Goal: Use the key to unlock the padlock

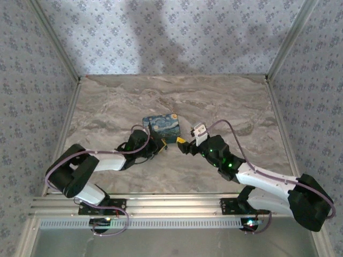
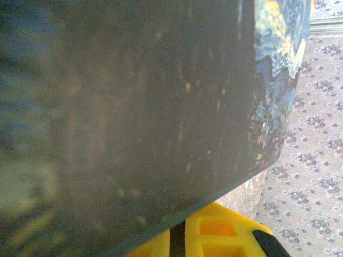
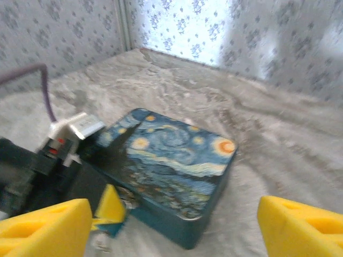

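The blue-and-yellow swirl-print rectangular box (image 1: pixel 161 127) is pressed so close to the left gripper (image 1: pixel 159 148) that its dark side is blurred — those jaws are nearly shut. The right gripper (image 3: pixel 175 220) is spread wide, just beside the box. Where the padlock lies cannot be made out.

No readable text, label or number appears anywhere.

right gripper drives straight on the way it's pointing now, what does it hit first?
Probably the painted box, near corner first: it lies straight ahead, between the right gripper's open fingers. The gap to it is hard to judge.
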### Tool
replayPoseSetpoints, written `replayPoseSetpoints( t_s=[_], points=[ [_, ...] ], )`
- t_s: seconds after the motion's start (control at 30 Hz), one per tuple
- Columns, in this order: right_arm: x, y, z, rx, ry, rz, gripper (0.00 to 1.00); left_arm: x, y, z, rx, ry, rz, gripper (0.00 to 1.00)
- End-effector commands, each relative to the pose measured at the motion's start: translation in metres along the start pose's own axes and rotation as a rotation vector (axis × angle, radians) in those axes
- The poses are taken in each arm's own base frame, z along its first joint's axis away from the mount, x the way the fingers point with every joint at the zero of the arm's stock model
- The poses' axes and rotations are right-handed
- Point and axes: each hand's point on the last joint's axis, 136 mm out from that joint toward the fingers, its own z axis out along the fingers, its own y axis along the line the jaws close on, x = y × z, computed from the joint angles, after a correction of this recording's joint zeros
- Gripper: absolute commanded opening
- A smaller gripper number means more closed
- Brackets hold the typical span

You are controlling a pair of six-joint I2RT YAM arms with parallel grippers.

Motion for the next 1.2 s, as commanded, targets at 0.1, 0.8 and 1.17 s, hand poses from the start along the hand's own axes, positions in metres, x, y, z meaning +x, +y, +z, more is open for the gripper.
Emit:
replayPoseSetpoints(
  t_s=[0.1,0.8,1.17],
  points=[
    [0.005,-0.003,-0.005,-0.012,0.032,-0.422,0.92,-0.001,-0.013,-0.008,-0.022,-0.003,-0.087,0.0],
    [0.088,0.06,0.026,-0.168,0.122,-0.775,0.93,0.001,-0.029,-0.016,-0.031,0.016,-0.223,0.0],
    [0.085,0.061,0.04,-0.222,0.065,-0.728,0.93,0.001,-0.031,-0.019,-0.033,0.014,-0.222,0.0]
  ],
)
